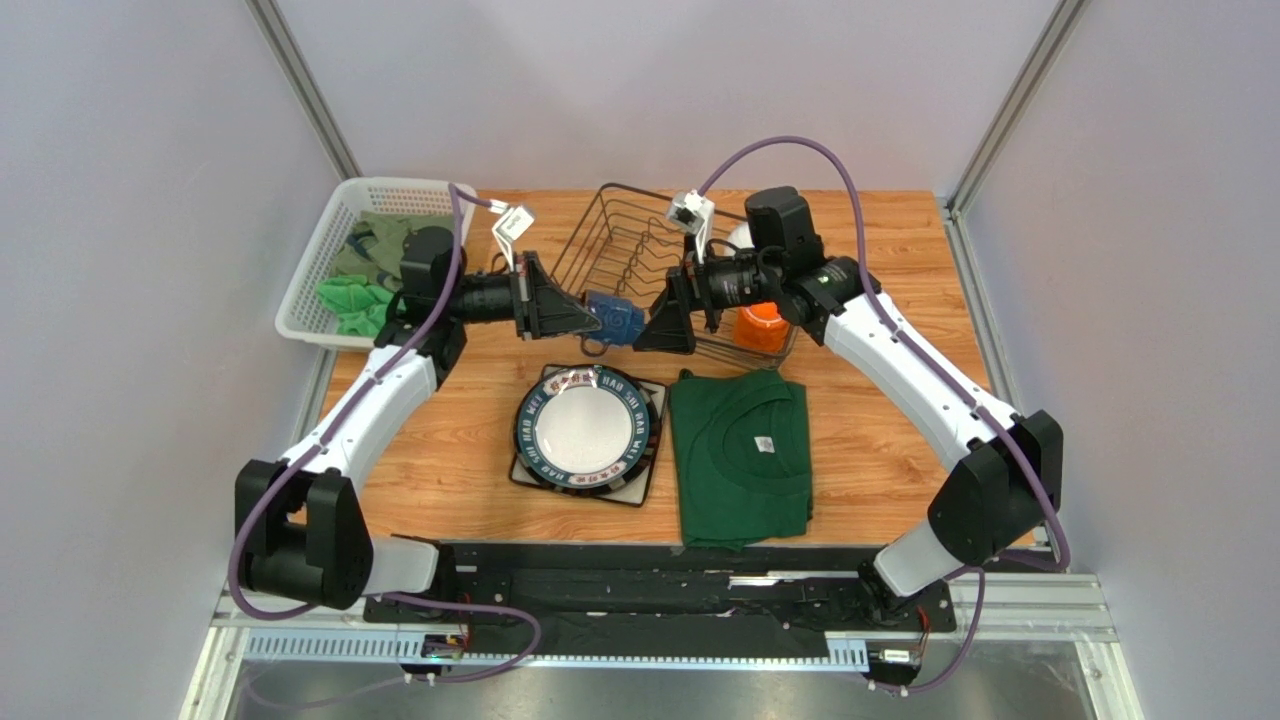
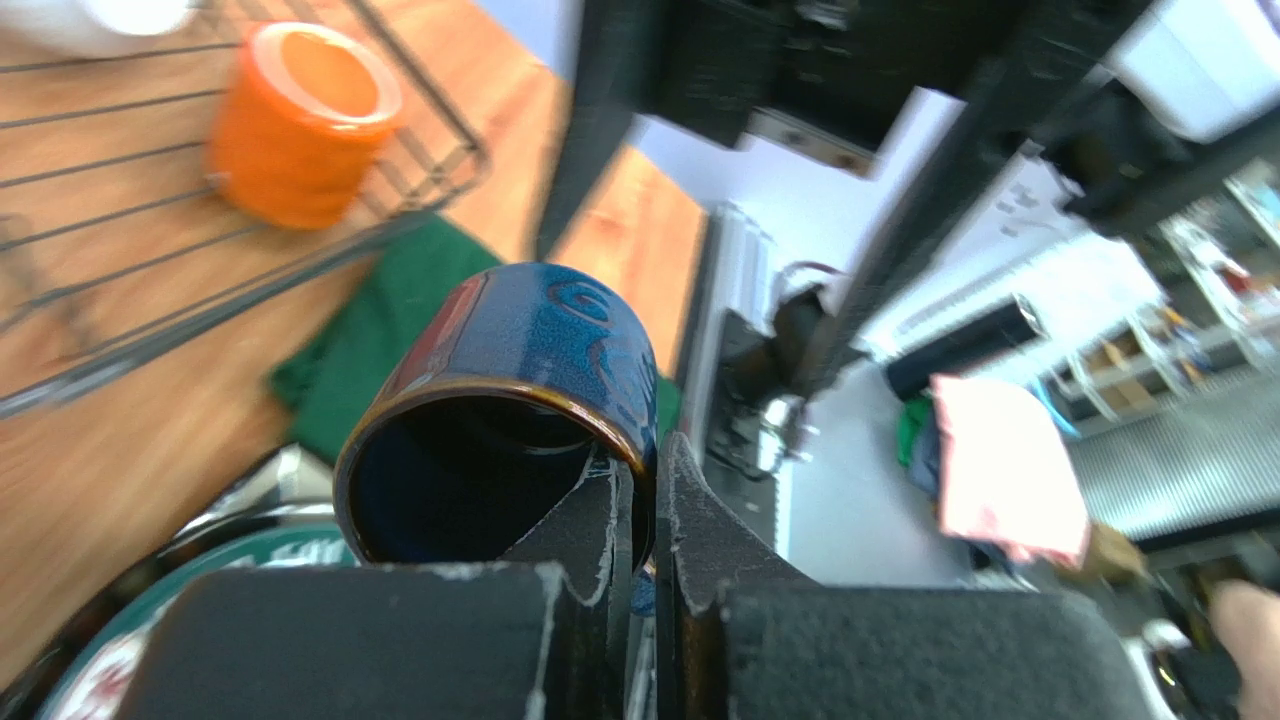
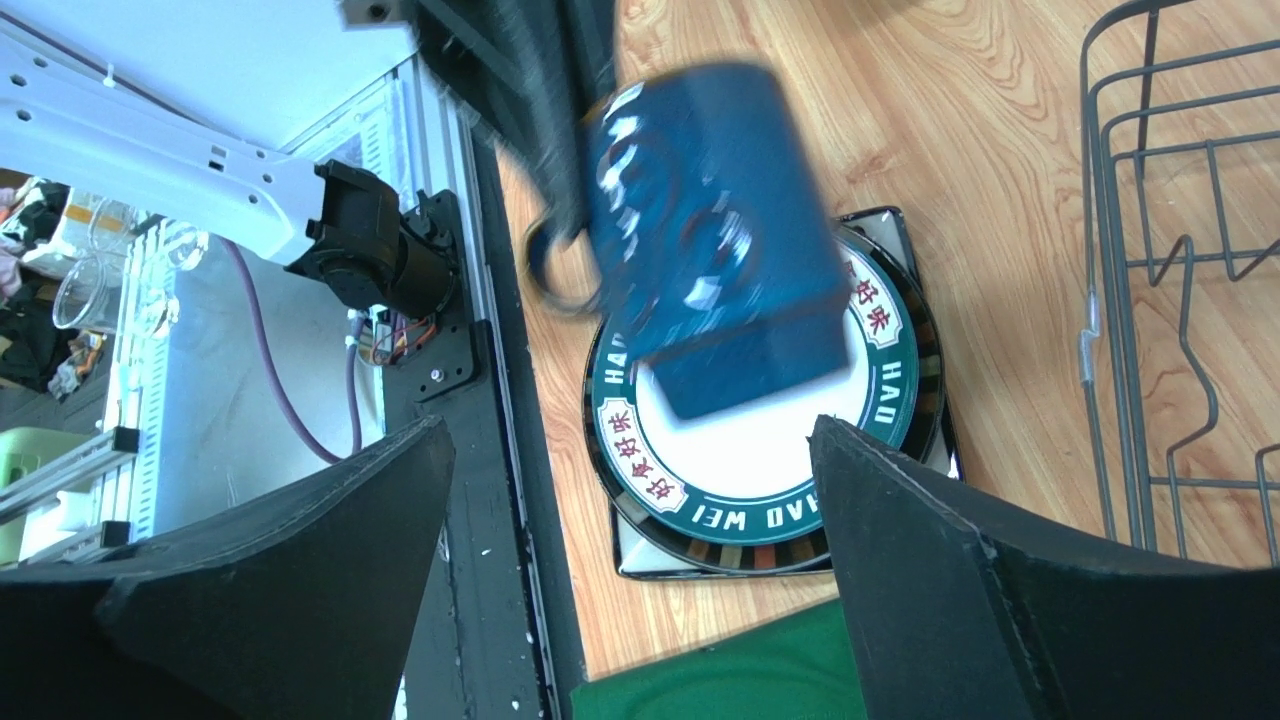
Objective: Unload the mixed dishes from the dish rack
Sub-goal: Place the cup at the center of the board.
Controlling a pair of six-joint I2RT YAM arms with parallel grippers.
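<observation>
- Top external: the left gripper and right gripper face each other just in front of the dish rack, with the dark blue mug between them.
- Left wrist: the left fingers are clamped on the mug's rim, one inside and one outside. The mug is held in the air on its side.
- Right wrist: the jaws are spread wide and hold nothing. The blurred mug hangs beyond them, above a round dark-rimmed plate.
- That plate lies on a square plate on the table.
- The orange mug stands in the rack's right end.
</observation>
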